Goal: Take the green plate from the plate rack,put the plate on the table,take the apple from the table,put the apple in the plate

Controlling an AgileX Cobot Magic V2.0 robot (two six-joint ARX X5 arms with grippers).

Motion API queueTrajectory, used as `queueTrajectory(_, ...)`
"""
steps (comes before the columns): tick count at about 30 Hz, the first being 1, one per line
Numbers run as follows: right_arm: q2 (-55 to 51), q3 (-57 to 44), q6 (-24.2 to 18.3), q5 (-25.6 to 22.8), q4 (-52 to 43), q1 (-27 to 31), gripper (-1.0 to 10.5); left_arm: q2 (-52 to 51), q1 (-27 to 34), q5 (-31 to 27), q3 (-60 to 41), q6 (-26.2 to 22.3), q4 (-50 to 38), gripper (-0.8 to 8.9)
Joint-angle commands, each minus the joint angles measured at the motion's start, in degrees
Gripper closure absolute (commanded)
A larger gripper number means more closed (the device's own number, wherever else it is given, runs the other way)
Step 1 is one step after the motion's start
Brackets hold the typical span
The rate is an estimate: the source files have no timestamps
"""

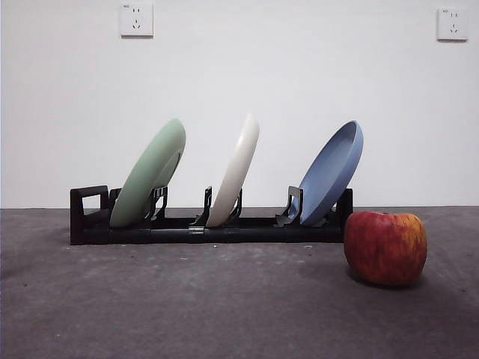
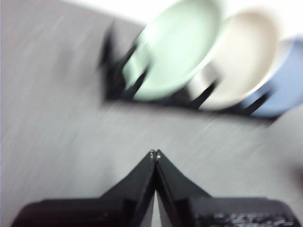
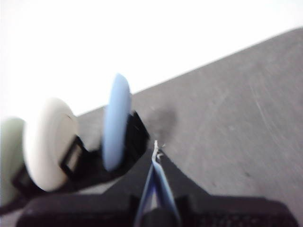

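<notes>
The green plate (image 1: 152, 176) leans in the left slot of the black plate rack (image 1: 209, 228) on the grey table (image 1: 187, 307). The red apple (image 1: 385, 247) sits on the table to the right of the rack's end. Neither gripper shows in the front view. In the blurred left wrist view my left gripper (image 2: 155, 154) is shut and empty, some way short of the green plate (image 2: 177, 47) and rack (image 2: 118, 80). In the right wrist view my right gripper (image 3: 155, 150) is shut and empty, near the rack's blue-plate end; the apple is out of that view.
A cream-white plate (image 1: 238, 168) stands in the middle slot and a blue plate (image 1: 334, 170) in the right slot. The rack's loop handle (image 1: 89, 206) is at its left end. A white wall with two sockets stands behind.
</notes>
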State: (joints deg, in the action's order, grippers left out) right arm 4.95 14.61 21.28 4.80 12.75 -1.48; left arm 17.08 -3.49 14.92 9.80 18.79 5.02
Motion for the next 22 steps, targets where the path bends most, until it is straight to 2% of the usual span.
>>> queueTrajectory(1, 4.96, 6.49, 2.23, 1.77, 1.49, 0.02, 9.6, 2.73, 0.13, 0.74, 6.64, 0.94, 2.99, 8.19)
queueTrajectory(5, 15.32, 17.33, 1.75, 7.39, 5.22, 0.02, 9.6, 8.92, 0.13, 2.23, 17.86, -0.9, 8.98, 8.19)
queueTrajectory(9, 27.61, 29.53, -0.66, 16.94, 9.9, 0.02, 9.6, 16.74, 0.11, 6.69, 30.16, -2.25, 14.51, 8.19)
queueTrajectory(15, 45.44, 47.78, -5.53, 29.07, 19.67, -0.11, 9.6, 29.81, 0.02, 14.16, 49.03, -8.76, 25.88, 8.19)
queueTrajectory(17, 50.25, 52.87, -7.56, 30.6, 23.69, -0.28, 9.6, 33.97, -0.13, 15.17, 54.4, -10.23, 29.51, 8.19)
queueTrajectory(22, 61.11, 63.23, -12.94, 30.53, 31.95, -2.82, 9.5, 43.98, -1.7, 15.12, 64.83, -12.7, 34.88, 8.19)
